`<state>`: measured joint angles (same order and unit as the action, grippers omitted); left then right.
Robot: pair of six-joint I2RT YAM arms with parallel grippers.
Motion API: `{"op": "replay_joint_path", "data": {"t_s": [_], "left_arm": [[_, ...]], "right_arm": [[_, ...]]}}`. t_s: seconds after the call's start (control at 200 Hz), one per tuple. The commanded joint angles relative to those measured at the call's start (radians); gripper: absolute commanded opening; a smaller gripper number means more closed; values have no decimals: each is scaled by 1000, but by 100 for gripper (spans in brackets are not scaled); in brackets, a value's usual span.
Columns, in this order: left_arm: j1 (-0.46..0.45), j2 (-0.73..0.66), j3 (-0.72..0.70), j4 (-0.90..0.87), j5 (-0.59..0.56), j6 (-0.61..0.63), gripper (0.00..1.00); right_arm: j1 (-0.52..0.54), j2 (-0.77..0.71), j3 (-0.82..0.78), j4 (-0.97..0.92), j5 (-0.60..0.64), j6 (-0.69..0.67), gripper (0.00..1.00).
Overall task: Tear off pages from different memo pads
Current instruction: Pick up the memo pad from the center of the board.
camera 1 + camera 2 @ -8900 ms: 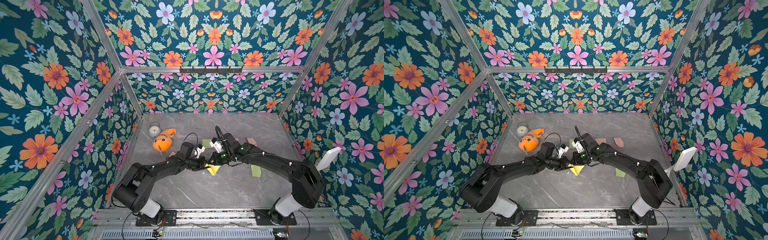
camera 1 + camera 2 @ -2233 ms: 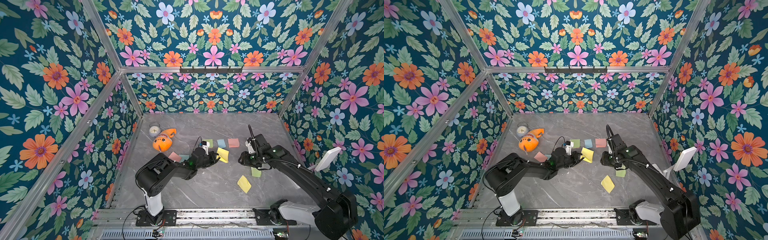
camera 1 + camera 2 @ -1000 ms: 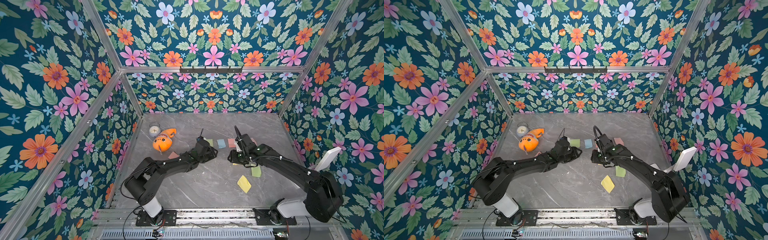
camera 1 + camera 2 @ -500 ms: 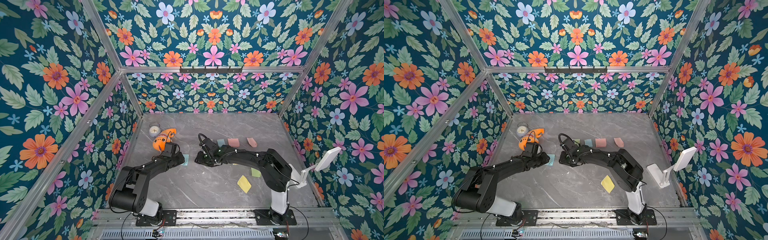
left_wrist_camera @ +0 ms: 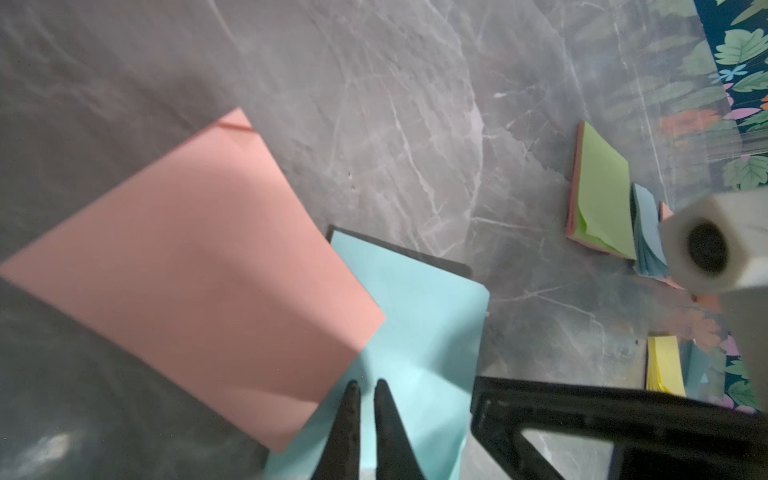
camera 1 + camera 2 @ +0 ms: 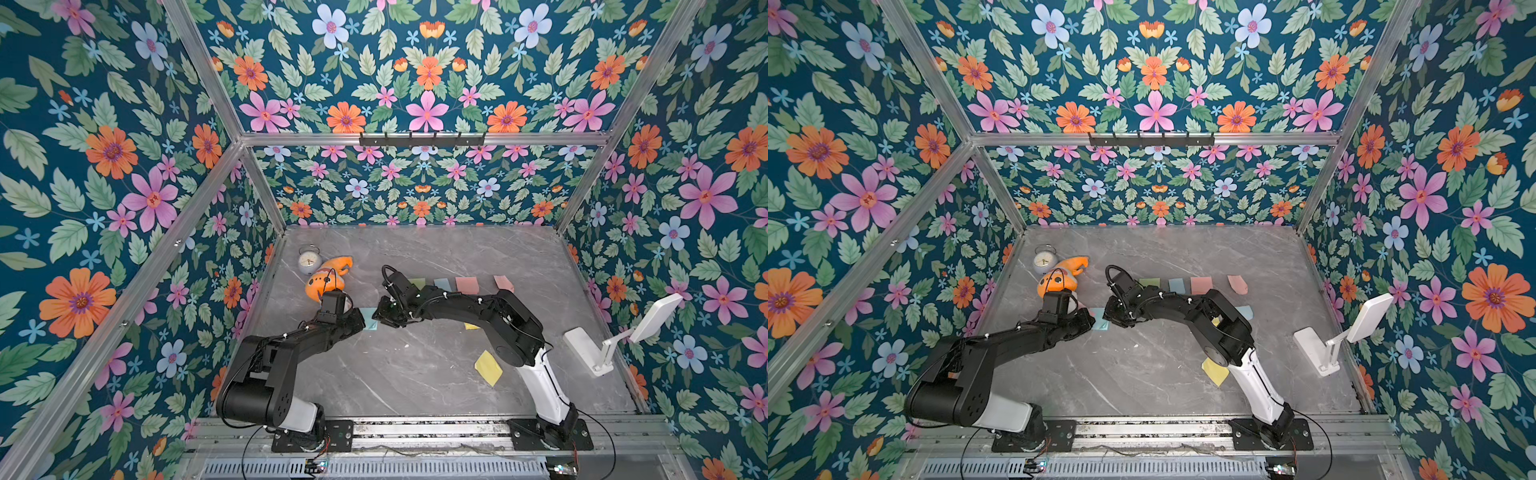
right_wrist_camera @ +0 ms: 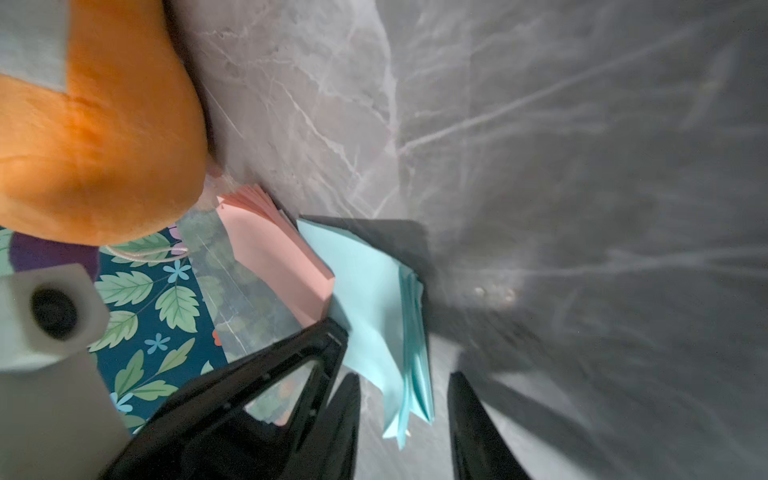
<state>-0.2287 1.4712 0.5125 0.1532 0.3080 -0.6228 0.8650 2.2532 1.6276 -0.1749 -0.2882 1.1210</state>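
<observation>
Both grippers have swung from the table's middle to its left side, meeting over the light-blue square memo pad, which lies touching a salmon-pink pad. Left gripper: jaws drawn nearly together on the top sheet; a nipped page cannot be confirmed. Right gripper: jaws apart, straddling the pad's edge. Judgement: tearing a blue page comes next. Nearer, a loose yellow page lies on the grey marbled tabletop; farther, an orange plush toy, then floral-papered walls.

Floral walls, grey marble floor
</observation>
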Motion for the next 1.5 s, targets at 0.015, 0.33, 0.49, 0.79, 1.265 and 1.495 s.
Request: {"op": "replay_joint_path", "data": {"t_s": [0.015, 0.33, 0.49, 0.79, 1.265, 1.495], "left_arm": [[4, 9, -16, -48, 13, 3, 10], [5, -8, -9, -51, 38, 0, 4], [15, -121, 25, -105, 83, -11, 8], [-19, -293, -117, 301, 234, -286, 43], [-297, -163, -241, 730, 28, -519, 61], [-322, -79, -217, 818, 31, -525, 58]], "right_arm": [[-1, 21, 15, 8, -31, 39, 29], [-7, 2, -37, 109, -56, 57, 5], [-26, -109, -199, 242, -17, 83, 0], [-89, -455, -655, 455, 78, 250, 0], [-69, -664, -924, 800, 268, 471, 0], [-56, -698, -911, 749, 252, 468, 0]]}}
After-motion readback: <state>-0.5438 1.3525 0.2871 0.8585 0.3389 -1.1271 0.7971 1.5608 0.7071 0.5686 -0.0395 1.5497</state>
